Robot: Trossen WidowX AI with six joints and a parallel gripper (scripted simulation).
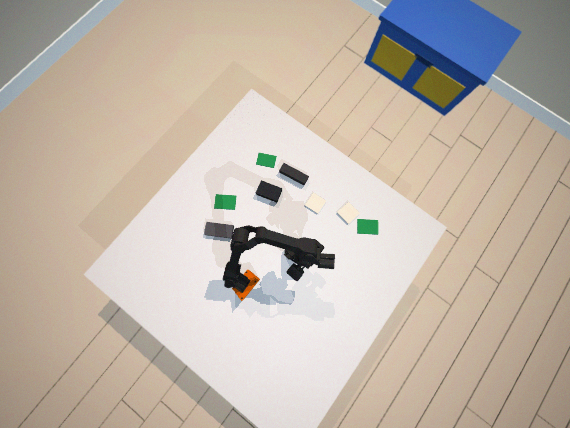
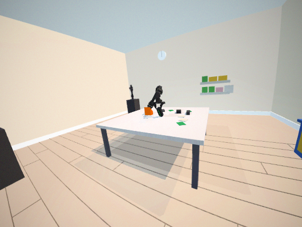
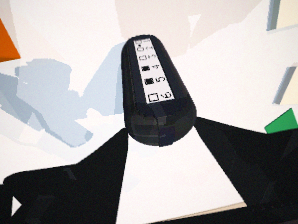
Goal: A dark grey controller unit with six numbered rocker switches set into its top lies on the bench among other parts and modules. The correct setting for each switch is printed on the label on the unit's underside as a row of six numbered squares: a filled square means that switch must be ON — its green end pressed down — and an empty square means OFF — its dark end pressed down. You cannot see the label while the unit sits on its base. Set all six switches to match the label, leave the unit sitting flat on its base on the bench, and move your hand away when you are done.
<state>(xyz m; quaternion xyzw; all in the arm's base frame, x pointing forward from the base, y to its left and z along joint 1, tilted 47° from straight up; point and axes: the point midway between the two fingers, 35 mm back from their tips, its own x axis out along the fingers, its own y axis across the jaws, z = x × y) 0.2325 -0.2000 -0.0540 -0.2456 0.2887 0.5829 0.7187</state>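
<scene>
The dark controller unit (image 3: 160, 122) (image 2: 161, 112) is held tilted up between the fingers of my gripper (image 3: 160, 126), with its underside turned to the wrist camera. The white label (image 3: 152, 72) shows a row of squares: 2 and 3 look empty, 4 and 5 are filled, 6 is empty. Square 1 is too small to read surely. Green switch ends show faintly on the side facing the exterior camera. Their settings are too small to read. I cannot tell whether the unit's lower end touches the bench (image 1: 350, 300) (image 2: 148, 128).
An orange block (image 1: 245, 290) (image 2: 148, 111) (image 3: 7, 42) is at the arm's base. Dark blocks (image 1: 293, 174) (image 1: 269, 191) (image 1: 219, 230), cream tiles (image 1: 315, 202) (image 1: 348, 212) and green plates (image 1: 266, 160) (image 1: 225, 202) (image 1: 367, 226) lie on the bench.
</scene>
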